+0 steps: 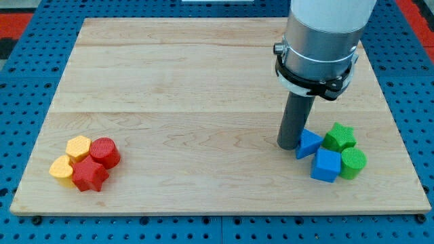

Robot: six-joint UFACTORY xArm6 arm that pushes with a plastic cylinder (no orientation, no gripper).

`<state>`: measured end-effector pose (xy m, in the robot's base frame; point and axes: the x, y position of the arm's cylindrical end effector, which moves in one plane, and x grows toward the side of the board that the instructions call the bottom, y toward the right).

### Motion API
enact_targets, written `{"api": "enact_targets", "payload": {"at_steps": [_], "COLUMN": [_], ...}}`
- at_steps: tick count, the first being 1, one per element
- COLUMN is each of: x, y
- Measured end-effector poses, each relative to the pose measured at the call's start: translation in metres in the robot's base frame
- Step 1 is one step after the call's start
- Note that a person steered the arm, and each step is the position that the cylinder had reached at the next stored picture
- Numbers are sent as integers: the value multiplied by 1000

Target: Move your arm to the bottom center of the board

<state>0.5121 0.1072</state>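
My tip (288,145) rests on the wooden board (203,88) at the view's right, touching or just left of a blue triangular block (308,143). Next to it sit a green star block (338,137), a blue cube (326,165) and a green cylinder (353,163), bunched together. At the view's lower left lies a second cluster: a yellow hexagon block (78,147), a red cylinder (105,152), a yellow heart-like block (62,169) and a red star block (89,175).
The arm's wide grey body (319,41) hangs over the board's upper right. A blue perforated table (27,81) surrounds the board.
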Motion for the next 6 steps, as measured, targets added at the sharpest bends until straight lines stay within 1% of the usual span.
{"api": "enact_targets", "payload": {"at_steps": [3,4,5,6], "x": [0,0,16,70], "y": [30,15,-41,-72]}}
